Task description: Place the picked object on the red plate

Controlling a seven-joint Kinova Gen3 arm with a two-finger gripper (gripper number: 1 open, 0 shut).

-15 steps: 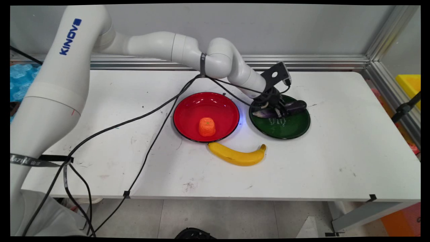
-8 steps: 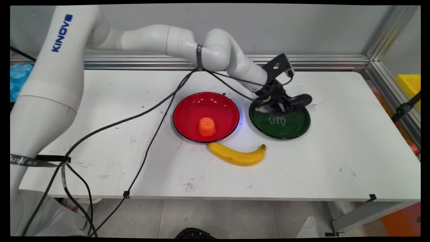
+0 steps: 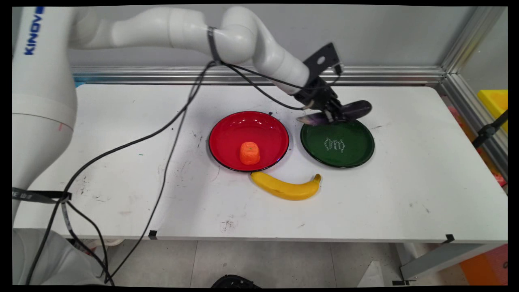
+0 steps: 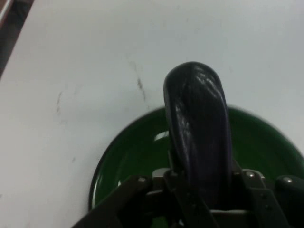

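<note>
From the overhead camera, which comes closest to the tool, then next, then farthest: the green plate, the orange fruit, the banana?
1. Green plate, just below the tool gripping the eggplant.
2. Orange fruit, on the red plate, leftward.
3. Banana, nearest the front edge.

You get even, bright overhead light on the table (image 3: 405, 194), with faint shadows. The hand view is soft and blurred; glare streaks the eggplant (image 4: 199, 123).

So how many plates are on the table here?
2: a round red plate mid-table holding an orange fruit, and a round green plate to its right, below the dark purple eggplant in the gripper.
</note>
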